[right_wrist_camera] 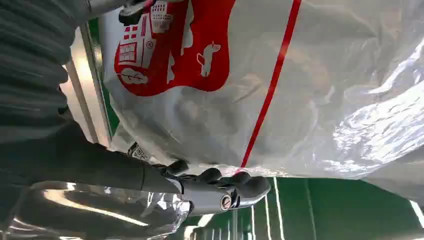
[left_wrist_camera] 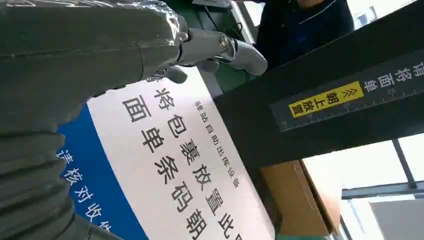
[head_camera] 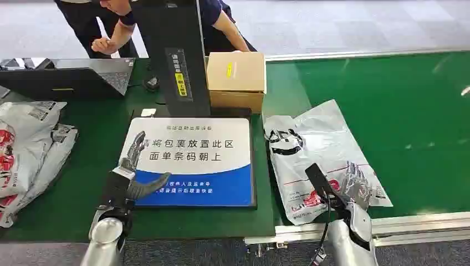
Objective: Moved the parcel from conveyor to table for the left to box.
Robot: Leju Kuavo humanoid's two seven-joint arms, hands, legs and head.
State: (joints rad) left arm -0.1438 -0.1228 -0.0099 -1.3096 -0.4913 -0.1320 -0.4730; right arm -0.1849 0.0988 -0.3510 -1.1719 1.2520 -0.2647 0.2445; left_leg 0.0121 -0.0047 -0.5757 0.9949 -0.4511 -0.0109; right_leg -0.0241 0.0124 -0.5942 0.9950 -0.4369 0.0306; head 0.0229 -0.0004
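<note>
Grey plastic parcel lying on the green conveyor by its near edge, right hand closing on its near end, left hand hovering, fingers spread, over the blue-and-white placard

Count on inspection — one grey poly parcel on the green conveyor; two more grey bags (overlapping, far left); one cardboard box; one blue-and-white placard; one laptop; two people — partly visible.

Placement sign reads "请将包裹放置此区 面单条码朝上"; yellow label on black scanner post reads "朝上放置".
</note>
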